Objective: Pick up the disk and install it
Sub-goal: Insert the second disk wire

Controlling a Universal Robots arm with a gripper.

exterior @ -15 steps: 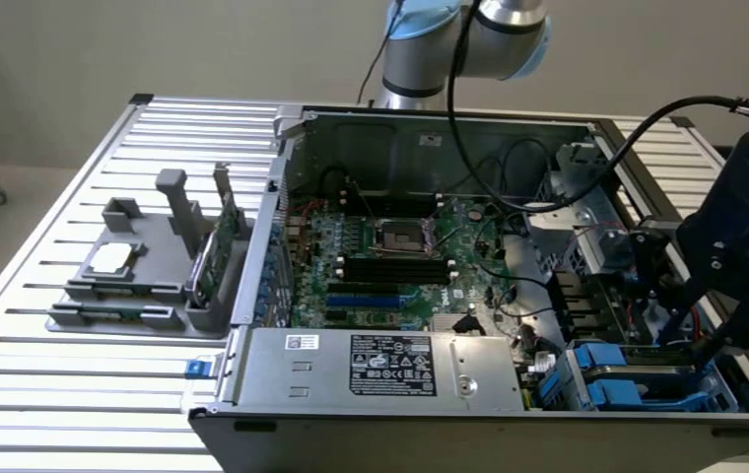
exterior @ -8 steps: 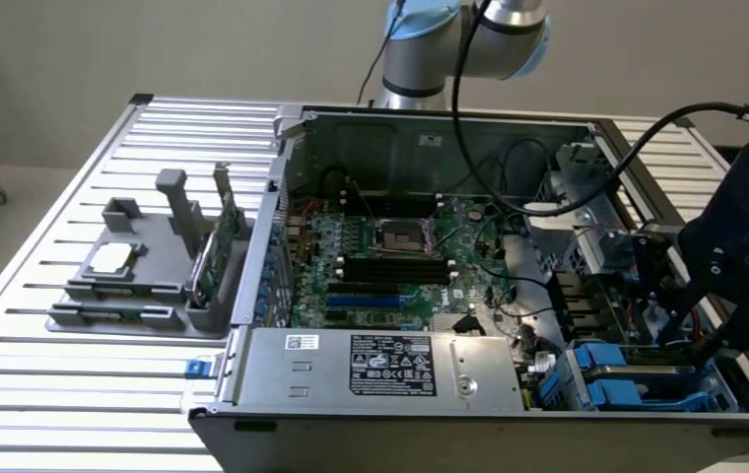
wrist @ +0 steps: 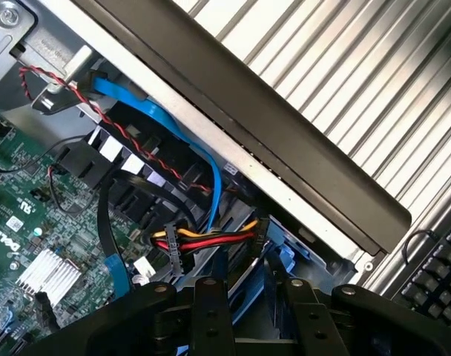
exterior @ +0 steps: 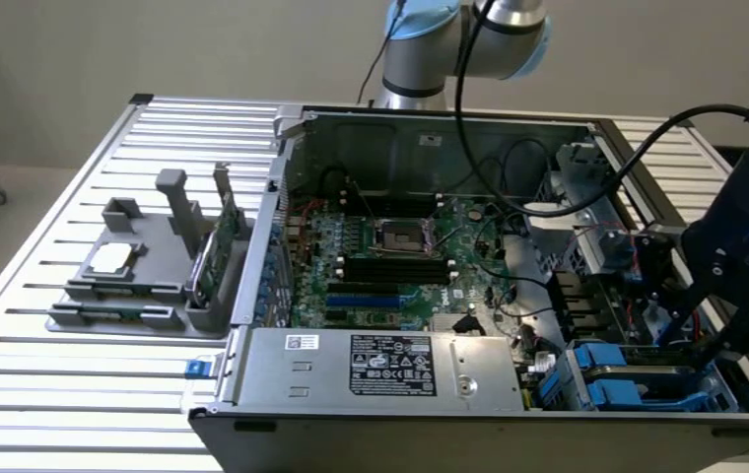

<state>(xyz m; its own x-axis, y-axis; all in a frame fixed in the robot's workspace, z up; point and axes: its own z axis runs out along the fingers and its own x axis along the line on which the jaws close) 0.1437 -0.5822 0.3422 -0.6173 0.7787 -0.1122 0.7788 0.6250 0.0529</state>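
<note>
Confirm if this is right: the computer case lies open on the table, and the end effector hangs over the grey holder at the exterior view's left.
No. The exterior view shows the end effector at its right, by the blue drive carriers inside the computer case.

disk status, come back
End effector low at drive bay. Disk blue-framed, in the bay beneath it. Power cables and blue cable close alongside.
</note>
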